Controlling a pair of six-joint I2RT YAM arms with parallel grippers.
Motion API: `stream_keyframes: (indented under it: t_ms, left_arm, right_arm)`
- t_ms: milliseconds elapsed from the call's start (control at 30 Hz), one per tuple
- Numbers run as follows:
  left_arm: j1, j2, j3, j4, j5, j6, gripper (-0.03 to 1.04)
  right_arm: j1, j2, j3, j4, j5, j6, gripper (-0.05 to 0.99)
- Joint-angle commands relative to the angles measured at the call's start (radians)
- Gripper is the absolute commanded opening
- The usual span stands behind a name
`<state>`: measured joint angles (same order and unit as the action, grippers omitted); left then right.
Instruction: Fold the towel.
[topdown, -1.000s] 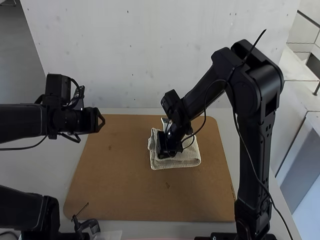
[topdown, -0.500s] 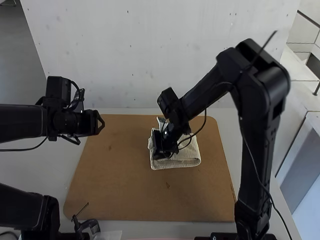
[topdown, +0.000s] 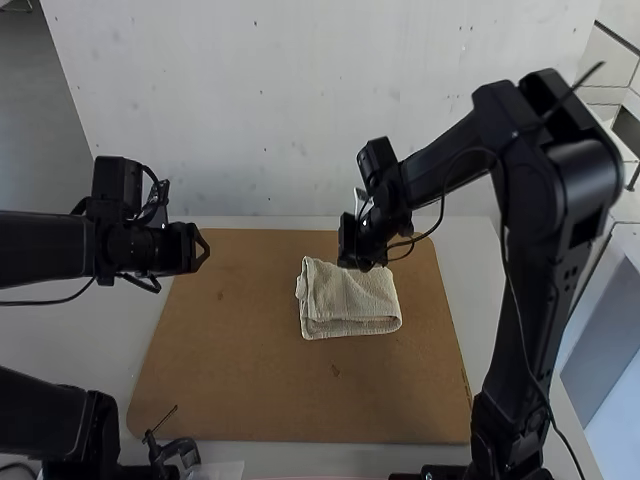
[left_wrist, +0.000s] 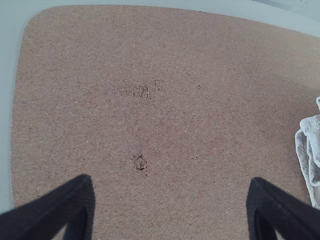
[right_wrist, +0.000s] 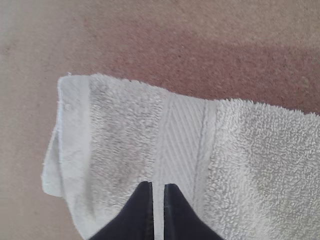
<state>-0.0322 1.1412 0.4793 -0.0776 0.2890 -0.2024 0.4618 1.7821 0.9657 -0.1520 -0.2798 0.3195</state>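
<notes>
In the high view my right gripper (topdown: 354, 258) is at the far edge of the towel (topdown: 352, 296), which lies as a folded, layered rectangle with a small uneven bit at its left side. The right wrist view has that gripper (right_wrist: 158, 186) shut over the towel (right_wrist: 125, 132), its fingertips close together and no cloth seen between them. My left gripper (topdown: 203, 248) is off to the left, well apart from the cloth. Its fingers stand wide open in the left wrist view, the gripper (left_wrist: 171, 192) holding nothing, with layered edges of the towel (left_wrist: 312, 145) some way off.
The towel rests on a brown board (topdown: 250, 350) laid over a pale table (topdown: 80, 340). A pale wall (topdown: 300, 120) rises behind the board. A small black clamp-like object (topdown: 178, 452) is at the near left edge.
My right gripper has moved back and to the right from over the middle of the towel to its far edge, uncovering the folded top. The left arm and the towel look unmoved.
</notes>
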Motion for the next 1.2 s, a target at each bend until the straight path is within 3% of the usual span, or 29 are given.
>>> stream_keyframes:
  t_ms: [0, 200, 633, 800, 900, 967, 1033, 1167]
  left_arm:
    - [0.005, 0.019, -0.001, 0.012, 0.015, 0.015, 0.65]
    - [0.006, 0.026, -0.002, 0.012, 0.016, 0.015, 0.65]
    - [0.008, 0.042, -0.005, 0.03, 0.016, 0.015, 0.65]
    - [0.005, 0.04, -0.007, 0.032, 0.016, 0.015, 0.65]
    - [0.005, 0.038, -0.01, 0.032, 0.018, 0.015, 0.65]
    - [0.005, 0.037, -0.011, 0.032, 0.018, 0.015, 0.65]
    - [0.006, 0.031, -0.011, 0.032, 0.018, 0.015, 0.65]
    - [0.008, -0.015, -0.013, 0.032, 0.018, 0.015, 0.65]
  right_arm:
    - [-0.003, 0.051, -0.001, 0.003, 0.018, -0.036, 0.02]
    - [0.038, 0.117, -0.007, 0.006, 0.031, -0.039, 0.02]
    - [0.192, 0.062, -0.048, 0.006, 0.001, 0.01, 0.02]
    - [0.186, 0.051, -0.047, 0.009, 0.002, 0.007, 0.02]
    - [0.172, 0.025, -0.039, 0.008, 0.002, 0.009, 0.13]
    - [0.17, -0.004, -0.036, 0.006, 0.002, 0.01, 0.14]
    - [0.164, -0.026, -0.028, 0.008, 0.002, 0.018, 0.27]
    - [0.121, -0.105, -0.018, 0.04, 0.051, 0.064, 0.33]
